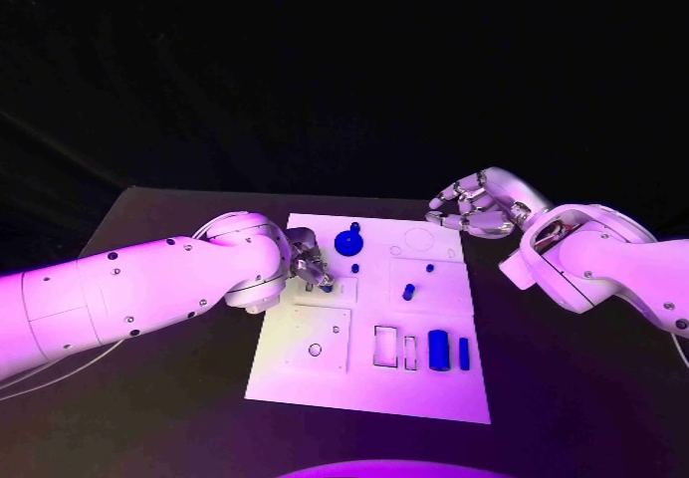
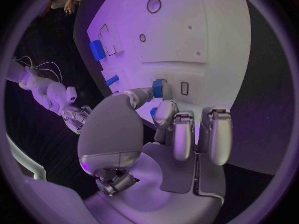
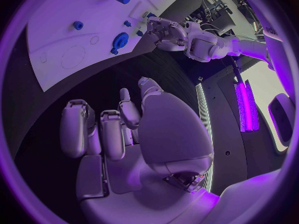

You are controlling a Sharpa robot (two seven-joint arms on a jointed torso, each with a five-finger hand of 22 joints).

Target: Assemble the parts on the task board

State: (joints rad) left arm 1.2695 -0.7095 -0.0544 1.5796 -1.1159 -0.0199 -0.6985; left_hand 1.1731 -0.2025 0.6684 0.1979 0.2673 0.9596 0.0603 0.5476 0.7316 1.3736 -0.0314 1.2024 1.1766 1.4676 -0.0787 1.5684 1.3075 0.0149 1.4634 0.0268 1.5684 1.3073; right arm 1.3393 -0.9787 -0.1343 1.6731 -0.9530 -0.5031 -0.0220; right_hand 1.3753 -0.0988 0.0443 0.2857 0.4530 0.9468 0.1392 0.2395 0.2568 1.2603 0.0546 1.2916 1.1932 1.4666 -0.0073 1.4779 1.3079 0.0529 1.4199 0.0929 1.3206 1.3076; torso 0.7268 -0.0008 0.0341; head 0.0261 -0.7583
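The white task board lies mid-table. My left hand hovers over its left side. In the left wrist view it pinches a small blue part between thumb and finger, close above the board beside a small rectangular slot. A round blue part sits near the far edge, with two small blue pegs nearer. Two blue blocks lie right of the empty near slots. My right hand hangs past the board's far right corner, fingers curled in on nothing.
The board carries empty rectangular slots and a round hole on its near half. The black table surrounds it. My left forearm crosses the table's left side; my right forearm stands at the right.
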